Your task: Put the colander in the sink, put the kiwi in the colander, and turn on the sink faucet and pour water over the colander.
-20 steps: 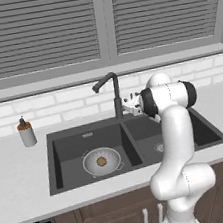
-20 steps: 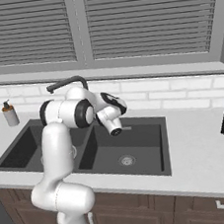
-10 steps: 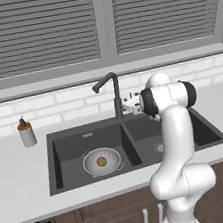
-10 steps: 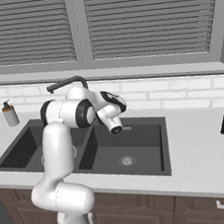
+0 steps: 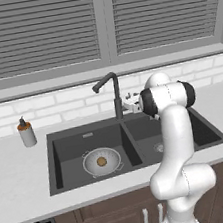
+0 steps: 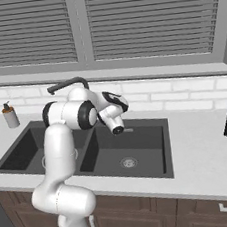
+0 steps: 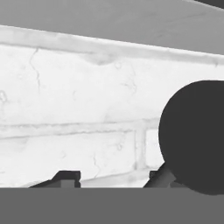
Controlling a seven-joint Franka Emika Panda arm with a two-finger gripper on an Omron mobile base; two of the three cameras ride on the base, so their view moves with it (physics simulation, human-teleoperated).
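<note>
Hand [image 5: 131,103] just beside sink faucet [image 5: 113,90] base, grip state unclear, kiwi [image 5: 101,161] in colander [image 5: 102,162]

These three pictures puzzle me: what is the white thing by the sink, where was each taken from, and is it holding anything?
The white thing is a robot arm on a driving base. Two pictures come from cameras on that base, left and right behind the arm; the third looks out from its hand at the tiled wall. In the sink lies a colander with a kiwi inside. The gripper reaches beside the black faucet; whether it grips anything I cannot tell. A soap dispenser stands on the counter.
</note>
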